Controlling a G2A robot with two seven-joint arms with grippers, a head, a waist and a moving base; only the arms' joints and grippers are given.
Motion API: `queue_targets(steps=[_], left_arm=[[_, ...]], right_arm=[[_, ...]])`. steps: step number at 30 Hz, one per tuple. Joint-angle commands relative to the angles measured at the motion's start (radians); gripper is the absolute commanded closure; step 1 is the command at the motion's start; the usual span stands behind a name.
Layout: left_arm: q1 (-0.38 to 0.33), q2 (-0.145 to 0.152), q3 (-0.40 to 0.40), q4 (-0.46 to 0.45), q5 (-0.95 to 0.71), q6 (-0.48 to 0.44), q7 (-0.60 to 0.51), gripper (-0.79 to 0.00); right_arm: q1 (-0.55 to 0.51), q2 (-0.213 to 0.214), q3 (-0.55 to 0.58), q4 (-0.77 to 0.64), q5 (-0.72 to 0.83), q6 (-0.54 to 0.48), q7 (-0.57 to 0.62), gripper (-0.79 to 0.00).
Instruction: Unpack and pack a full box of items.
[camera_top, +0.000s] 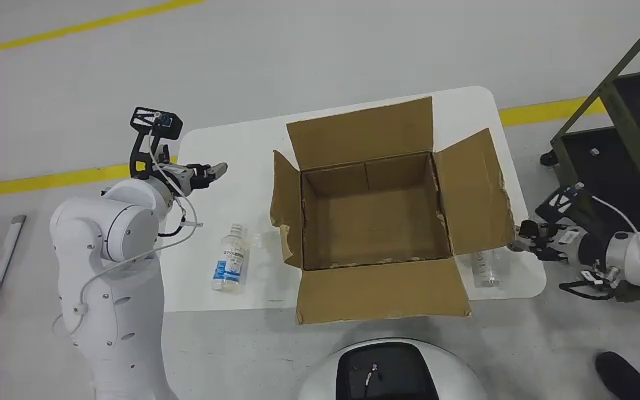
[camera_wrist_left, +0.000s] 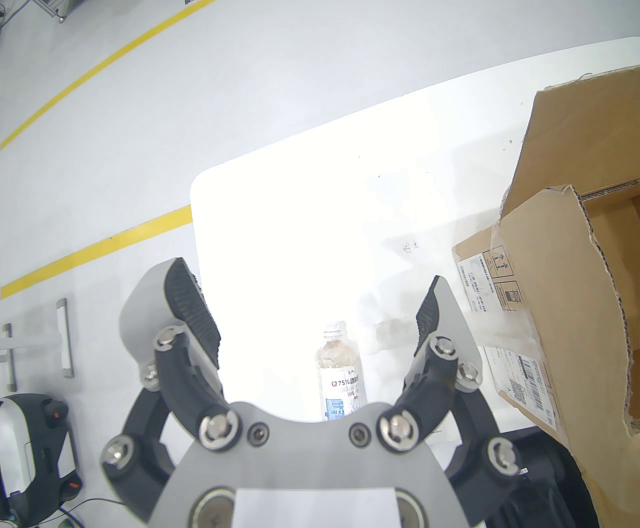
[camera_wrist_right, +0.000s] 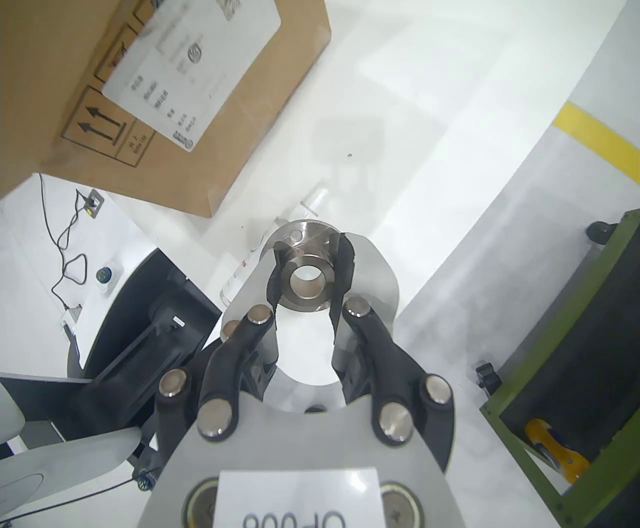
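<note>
Box (camera_top: 375, 225) mid-table, four flaps folded out, floor bare. Labelled bottle (camera_top: 231, 262) flat on table (camera_top: 240, 150), just left of box, cap toward far edge. Left gripper (camera_top: 212, 171) over table's far left corner, fingers spread wide, nothing between them; in left wrist view, labelled bottle (camera_wrist_left: 340, 370) lies below left gripper (camera_wrist_left: 310, 285). Clear bottle (camera_top: 485, 268) flat beside box's right flap, near table edge. Right gripper (camera_wrist_right: 310, 265) at table's right edge, pinched tight on metal ring (camera_wrist_right: 300, 240), clear bottle (camera_wrist_right: 247, 262) just beyond it
</note>
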Motion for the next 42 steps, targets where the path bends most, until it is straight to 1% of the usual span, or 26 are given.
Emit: queue_targets(steps=[1,3,6,18,30,39,41,42], left_arm=[[0.000,0.000,0.000,0.000,0.000,0.000,0.000,-0.785],[0.000,0.000,0.000,0.000,0.000,0.000,0.000,-0.785],[0.000,0.000,0.000,0.000,0.000,0.000,0.000,-0.785],[0.000,0.000,0.000,0.000,0.000,0.000,0.000,-0.785],[0.000,0.000,0.000,0.000,0.000,0.000,0.000,-0.785],[0.000,0.000,0.000,0.000,0.000,0.000,0.000,-0.785],[0.000,0.000,0.000,0.000,0.000,0.000,0.000,-0.785],[0.000,0.000,0.000,0.000,0.000,0.000,0.000,-0.785]], right_arm=[[0.007,0.006,-0.038,0.002,-0.065,0.004,0.008,0.000],[0.016,0.010,-0.072,0.018,-0.065,0.004,0.007,0.000],[0.033,0.020,-0.111,0.026,-0.106,0.016,0.019,0.000],[0.080,0.055,-0.189,0.053,-0.219,0.016,0.020,0.000],[0.125,0.072,-0.261,0.093,-0.244,0.019,0.022,0.000],[0.153,0.081,-0.294,0.122,-0.237,0.023,0.016,0.000],[0.156,0.083,-0.298,0.125,-0.236,0.026,0.013,-0.062],[0.157,0.084,-0.300,0.125,-0.235,0.029,0.011,-0.114]])
